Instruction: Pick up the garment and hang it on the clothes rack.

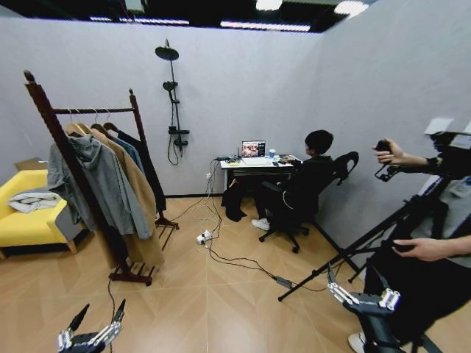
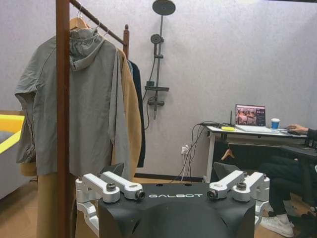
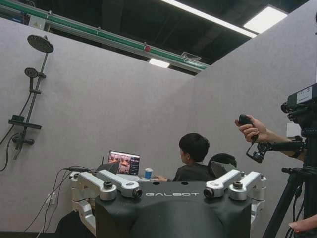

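The clothes rack (image 1: pixel 92 110) of dark reddish wood stands at the left, and its near post (image 2: pixel 63 124) is close in the left wrist view. On its rail hang a grey hooded jacket (image 1: pixel 103 180), a tan coat (image 1: pixel 140 213), a blue jacket (image 1: pixel 131 151) and, at the far end, the long black garment (image 1: pixel 152 176), whose dark edge (image 2: pixel 140 114) shows behind the tan coat. My left gripper (image 1: pixel 96 323) (image 2: pixel 171 183) is low, short of the rack, open and empty. My right gripper (image 1: pixel 364 296) (image 3: pixel 171 186) is low on the right, open and empty.
A yellow sofa (image 1: pixel 26 220) with folded cloth stands left of the rack. A black shower stand (image 1: pixel 173 103) is on the back wall. A person sits at a desk (image 1: pixel 254 165) where dark cloth (image 1: pixel 234 200) hangs. Cables (image 1: pixel 221 254) cross the floor. A tripod (image 1: pixel 368 246) stands at right.
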Robot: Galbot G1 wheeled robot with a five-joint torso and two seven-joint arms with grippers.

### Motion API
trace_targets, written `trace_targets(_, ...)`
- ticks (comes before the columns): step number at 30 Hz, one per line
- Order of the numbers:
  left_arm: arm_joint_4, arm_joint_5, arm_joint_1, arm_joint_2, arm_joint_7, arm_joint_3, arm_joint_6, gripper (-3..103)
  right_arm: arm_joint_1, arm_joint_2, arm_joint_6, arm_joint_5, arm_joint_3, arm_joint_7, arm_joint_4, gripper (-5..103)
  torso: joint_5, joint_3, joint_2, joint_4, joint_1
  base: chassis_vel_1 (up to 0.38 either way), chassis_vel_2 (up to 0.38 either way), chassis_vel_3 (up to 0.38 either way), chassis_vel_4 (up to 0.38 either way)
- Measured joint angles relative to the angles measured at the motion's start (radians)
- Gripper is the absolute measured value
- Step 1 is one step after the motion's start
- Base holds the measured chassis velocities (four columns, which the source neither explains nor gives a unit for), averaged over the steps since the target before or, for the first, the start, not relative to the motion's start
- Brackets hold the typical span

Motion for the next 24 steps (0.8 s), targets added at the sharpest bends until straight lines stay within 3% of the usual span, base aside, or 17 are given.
trace_targets(11, 0.000, 0.000, 0.000, 0.000, 0.000, 0.000, 0.000, 100, 0.000, 0.000, 0.000, 0.000, 0.000, 0.000, 0.000, 100, 0.0001, 0.000, 0.000, 0.0000, -0.001, 0.011, -0.059, -0.011, 0.048)
trace_targets(24, 0.000, 0.000, 0.000, 0.000, 0.000, 0.000, 0.000, 100, -0.001, 0.000, 0.000, 0.000, 0.000, 0.000, 0.000, 100, 0.0003, -0.001, 0.001, -0.0001, -0.002, 0.072, -0.210, -0.053, 0.201)
